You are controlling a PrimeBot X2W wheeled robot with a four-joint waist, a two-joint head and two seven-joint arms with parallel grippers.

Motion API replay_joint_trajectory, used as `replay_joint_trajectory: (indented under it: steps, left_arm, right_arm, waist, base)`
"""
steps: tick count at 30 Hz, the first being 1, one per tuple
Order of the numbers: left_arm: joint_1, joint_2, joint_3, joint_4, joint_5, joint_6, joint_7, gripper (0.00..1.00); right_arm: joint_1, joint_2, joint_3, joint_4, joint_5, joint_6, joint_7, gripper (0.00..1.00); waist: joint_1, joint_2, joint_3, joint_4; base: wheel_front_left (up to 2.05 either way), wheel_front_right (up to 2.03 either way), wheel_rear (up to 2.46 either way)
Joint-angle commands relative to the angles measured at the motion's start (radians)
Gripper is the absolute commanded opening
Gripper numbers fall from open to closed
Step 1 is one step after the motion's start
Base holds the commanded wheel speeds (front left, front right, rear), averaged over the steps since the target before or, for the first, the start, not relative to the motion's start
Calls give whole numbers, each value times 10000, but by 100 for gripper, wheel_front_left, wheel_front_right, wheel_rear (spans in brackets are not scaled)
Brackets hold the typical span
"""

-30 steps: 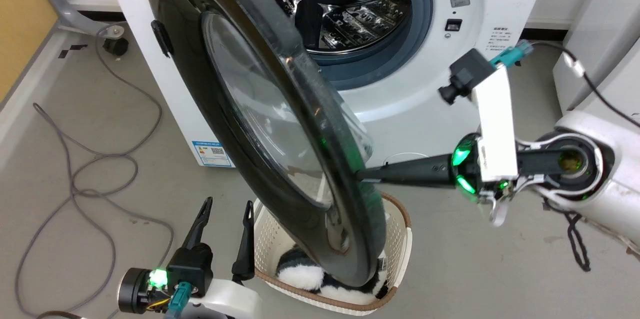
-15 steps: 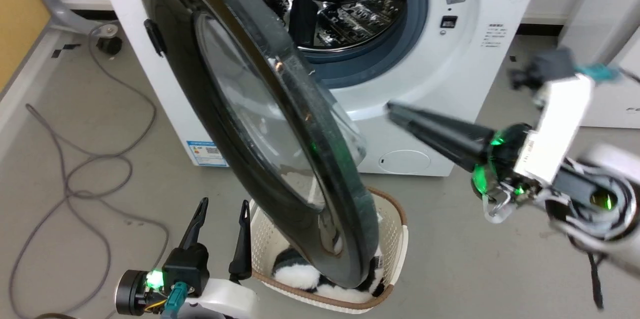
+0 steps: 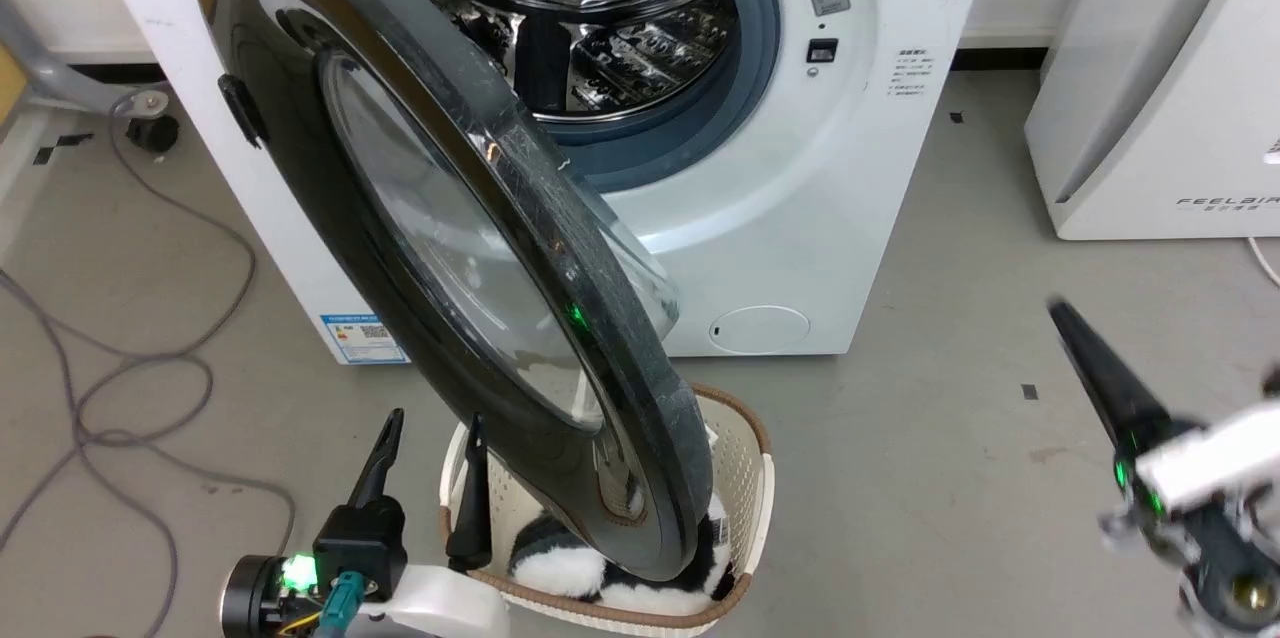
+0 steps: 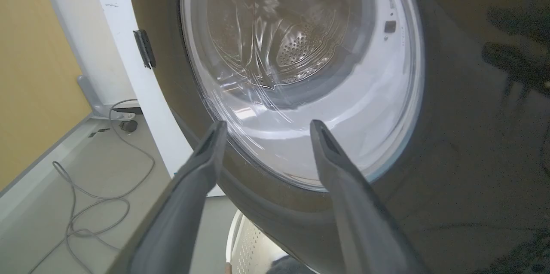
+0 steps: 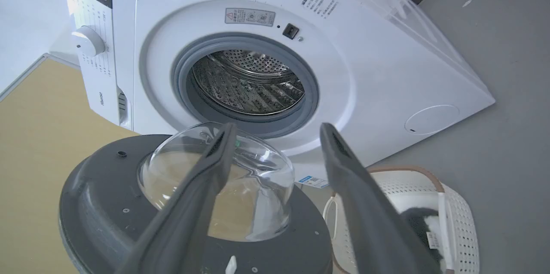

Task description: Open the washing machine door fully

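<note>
Our right claw (image 5: pixel 277 130) hung spread, clear of the washing machine door (image 3: pixel 450 248); our left claw (image 3: pixel 435 416), also spread, sat near its outer face. The door stood part-open above a laundry basket (image 3: pixel 748 478). We judged a steady push on its inner rim best.

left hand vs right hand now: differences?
The left hand sits close by the outer face of the washing machine door, fingers up; the right hand hangs clear of it, over the floor. The left hand is sharp in the head view; the right hand is blurred. Both are open, holding nothing.
</note>
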Motion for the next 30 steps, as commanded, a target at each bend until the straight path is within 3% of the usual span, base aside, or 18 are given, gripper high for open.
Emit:
replay_joint_trajectory:
  steps: [1,6,10,13,18,23,30]
  left_arm:
    - [150,6,36,22,-68,50,-53,100]
    - [197,-6,109,52,-97,46,-53,100]
    - [173,-3,166,79,-103,29,-53,100]
    - [153,-11,188,69,-98,26,-53,100]
    - [97,-21,239,47,-88,23,-53,100]
    - [33,-17,288,50,-61,14,-53,100]
    - [14,-18,308,120,-28,-8,-53,100]
  right_arm:
    - [727,545,-753,461,-895,54,-36,100]
    - [2371,1992,-3563,1543,-4745,54,-38,100]
    - [3204,3118,-5818,1600,-8876,54,-38,100]
    - [3725,4129,-7179,957,-11984,54,-38,100]
    - [4340,5919,-8445,-1250,-15860,54,701,100]
    - [4877,6625,-8218,-3043,-17748,54,1806,100]
    - [5388,6806,-7602,-3232,-18404,54,2562,100]
  waist:
    - [0,0,-49,-74]
    - [0,0,-104,-181]
    - [0,0,-133,-182]
    - [0,0,-126,-145]
    - [0,0,-45,-88]
    - [0,0,24,-52]
    - [0,0,48,-9]
  base:
    - [0,0,0]
    - [0,0,0]
    - [0,0,0]
    - [0,0,0]
    - [0,0,0]
    - [0,0,0]
    - [0,0,0]
